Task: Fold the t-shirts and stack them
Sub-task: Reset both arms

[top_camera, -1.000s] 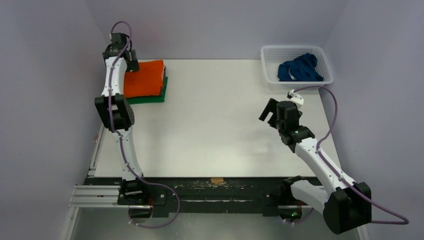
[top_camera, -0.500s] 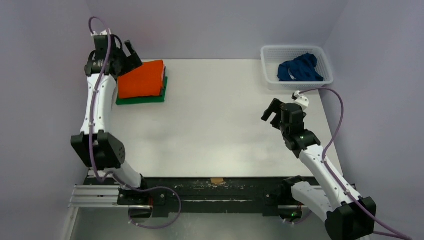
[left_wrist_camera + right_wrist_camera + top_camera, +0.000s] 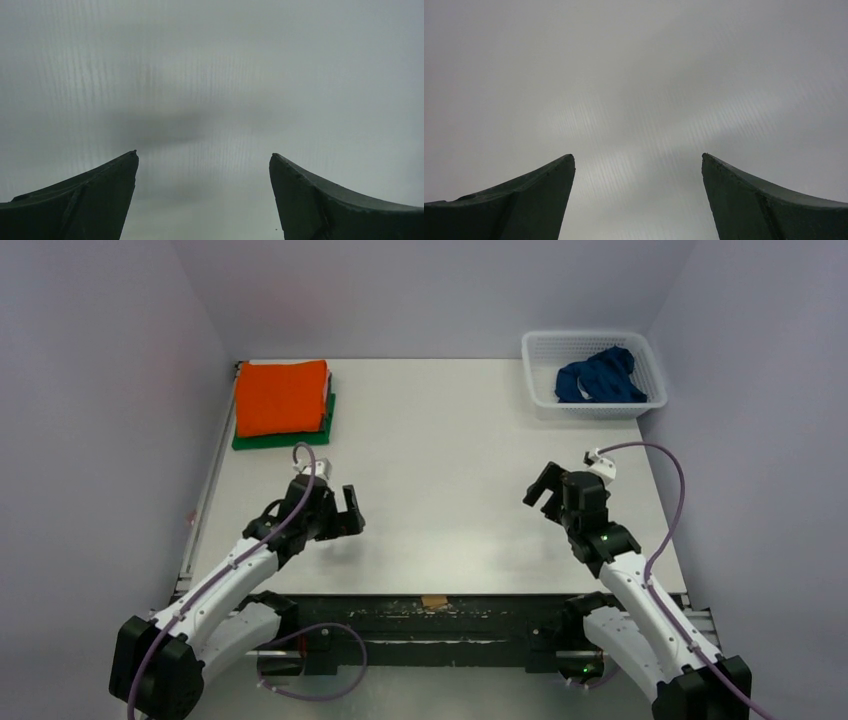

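Note:
A folded bright orange t-shirt (image 3: 281,397) lies on top of a stack at the table's far left, with a folded green t-shirt (image 3: 283,438) showing under it. A crumpled dark blue t-shirt (image 3: 600,376) lies in the white mesh basket (image 3: 538,392) at the far right. The pink and dark grey shirts are hidden. My left gripper (image 3: 346,512) is open and empty over the table's near left; the left wrist view (image 3: 202,156) shows only bare table between the fingers. My right gripper (image 3: 541,486) is open and empty at the near right, likewise over bare table (image 3: 638,156).
The white table (image 3: 430,470) has purple walls on three sides. A black rail (image 3: 430,615) with the arm bases runs along the near edge.
My left arm has swung from the orange stack at the far left down to the near left of the table. My right gripper has drawn back slightly toward the near edge.

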Robot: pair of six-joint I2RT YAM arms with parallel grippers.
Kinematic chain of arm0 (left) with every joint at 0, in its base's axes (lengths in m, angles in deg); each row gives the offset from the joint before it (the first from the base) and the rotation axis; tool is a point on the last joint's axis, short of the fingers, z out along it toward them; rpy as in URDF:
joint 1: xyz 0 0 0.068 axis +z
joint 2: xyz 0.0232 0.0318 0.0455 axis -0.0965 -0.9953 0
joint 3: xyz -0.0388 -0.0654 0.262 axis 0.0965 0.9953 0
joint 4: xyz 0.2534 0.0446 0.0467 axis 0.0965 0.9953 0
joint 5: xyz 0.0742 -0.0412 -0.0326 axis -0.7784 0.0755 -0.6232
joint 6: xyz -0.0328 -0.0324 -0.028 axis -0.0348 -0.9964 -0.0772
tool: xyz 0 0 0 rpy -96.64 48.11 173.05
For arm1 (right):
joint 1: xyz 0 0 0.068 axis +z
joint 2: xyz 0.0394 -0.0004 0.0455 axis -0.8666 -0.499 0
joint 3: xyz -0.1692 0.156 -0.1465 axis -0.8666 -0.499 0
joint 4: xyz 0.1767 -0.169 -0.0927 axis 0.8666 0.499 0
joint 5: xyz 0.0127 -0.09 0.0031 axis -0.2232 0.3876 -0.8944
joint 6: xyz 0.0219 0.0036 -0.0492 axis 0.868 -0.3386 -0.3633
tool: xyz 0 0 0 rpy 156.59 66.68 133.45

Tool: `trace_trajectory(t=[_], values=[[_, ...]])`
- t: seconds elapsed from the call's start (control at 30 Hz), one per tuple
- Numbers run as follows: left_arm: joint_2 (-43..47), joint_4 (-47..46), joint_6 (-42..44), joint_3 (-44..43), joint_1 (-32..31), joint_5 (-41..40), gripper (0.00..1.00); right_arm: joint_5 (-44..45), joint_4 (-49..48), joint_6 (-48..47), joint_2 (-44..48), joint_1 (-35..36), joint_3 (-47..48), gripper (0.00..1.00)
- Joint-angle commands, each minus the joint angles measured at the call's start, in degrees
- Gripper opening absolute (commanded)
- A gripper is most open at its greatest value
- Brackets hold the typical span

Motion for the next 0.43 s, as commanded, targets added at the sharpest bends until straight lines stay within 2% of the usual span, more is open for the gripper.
trace_trajectory(t=[0.0,0.13,0.4], values=[[2.7,-2.1,-2.6,1.5,-0.1,-9.1,1.00,-1.1,-3.1,1.0,1.2,0.0,-2.1,0.96],[2.7,-5.0,-0.5,1.3,-0.1,-4.1,1.00,1.2,-2.0,1.4,0.8,-0.1,-1.8,0.96],[5.3,-3.3,-0.7,2.0,-0.1,-7.2,1.00,2.3,-3.8,-0.9,2.2,0.0,-2.8,0.93]])
